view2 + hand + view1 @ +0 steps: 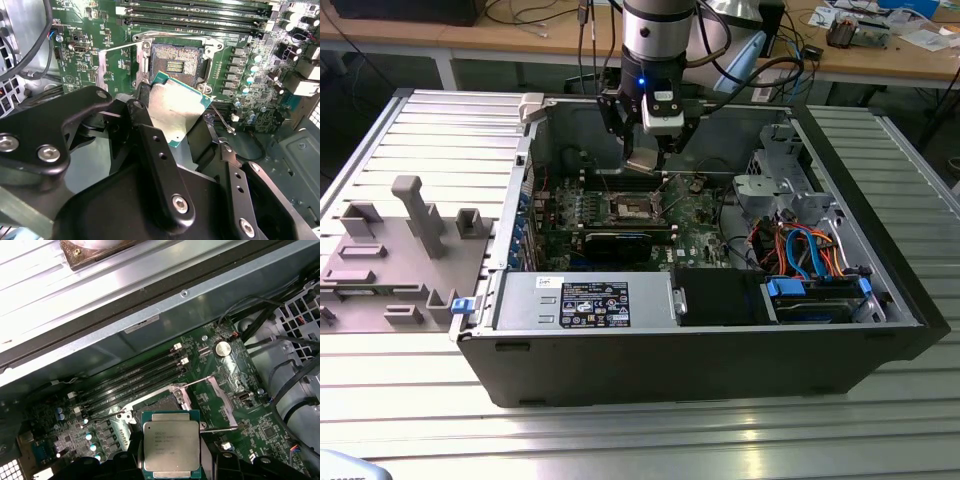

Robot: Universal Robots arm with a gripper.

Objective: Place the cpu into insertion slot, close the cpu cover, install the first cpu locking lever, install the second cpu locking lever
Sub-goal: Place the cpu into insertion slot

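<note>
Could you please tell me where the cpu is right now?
In the second wrist view the cpu sits in the gripper, held just above the empty insertion slot on the green board.

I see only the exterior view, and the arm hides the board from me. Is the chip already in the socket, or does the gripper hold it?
Observer: The gripper holds it. In both wrist views the chip sits between the fingers, gripped by two opposite edges and not seated.
Operator: Is the socket free inside?
Observer: Yes. In the second wrist view the socket is empty, with its contact field bare.
Operator: And the metal cover?
Observer: It is open. In the second wrist view the cover is folded back beside the socket, not over the recess.
</note>
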